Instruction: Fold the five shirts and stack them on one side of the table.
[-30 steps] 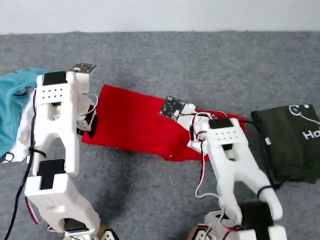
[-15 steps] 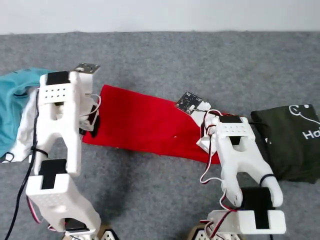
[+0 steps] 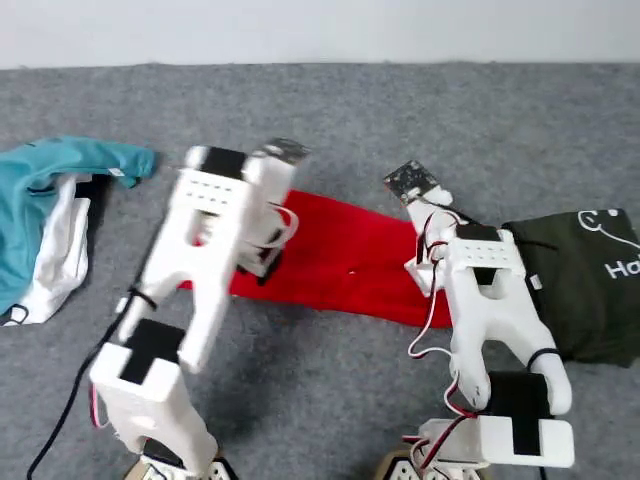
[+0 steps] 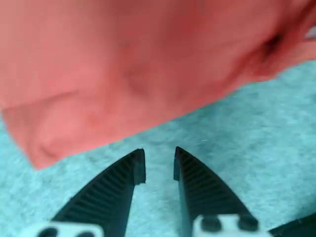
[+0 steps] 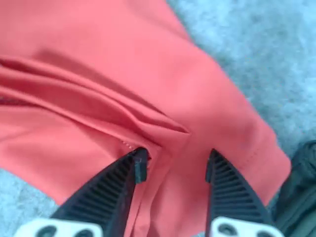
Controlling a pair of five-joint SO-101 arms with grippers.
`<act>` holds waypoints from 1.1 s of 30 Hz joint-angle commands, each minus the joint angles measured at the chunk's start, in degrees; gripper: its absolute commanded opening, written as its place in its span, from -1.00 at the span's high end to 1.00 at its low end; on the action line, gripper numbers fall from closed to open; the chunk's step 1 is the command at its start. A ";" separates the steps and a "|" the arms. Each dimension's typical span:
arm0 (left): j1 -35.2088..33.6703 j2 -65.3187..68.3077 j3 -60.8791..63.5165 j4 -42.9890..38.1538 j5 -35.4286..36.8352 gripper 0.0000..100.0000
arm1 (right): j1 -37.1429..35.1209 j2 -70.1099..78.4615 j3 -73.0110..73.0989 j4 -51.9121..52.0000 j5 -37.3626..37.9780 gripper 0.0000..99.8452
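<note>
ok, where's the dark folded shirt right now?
In the high view the dark folded shirt lies at the right side of the grey table, just past the right end of the red shirt.

A: Your red shirt [image 3: 340, 265] lies mid-worktop [image 3: 400, 120], a long flat strip set aslant, with creases running along it.

B: At your right edge you have the dark shirt [image 3: 590, 290], folded into a neat block, white print up, just beside the red one's end.

A: At your left edge the teal shirt [image 3: 40, 190] is crumpled, partly over the white shirt [image 3: 60, 260], which is unfolded too.
</note>
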 commanded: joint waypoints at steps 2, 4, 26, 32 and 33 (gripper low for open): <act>7.30 -2.46 -2.77 -3.78 3.52 0.77 | 2.24 -0.40 -2.46 -0.22 -0.97 0.59; 9.23 -2.46 -2.86 -5.27 3.78 0.77 | 3.03 -0.40 -2.46 -0.13 -0.97 0.59; 14.59 6.59 -4.97 -13.36 10.90 0.77 | 13.05 -8.22 -11.34 9.80 -0.62 0.59; 14.68 10.02 -8.13 -14.42 10.99 0.77 | 19.47 -8.48 -11.16 9.89 -0.79 0.59; 14.51 10.90 -8.57 -15.12 11.08 0.77 | 19.91 -8.57 -11.16 9.98 -0.79 0.59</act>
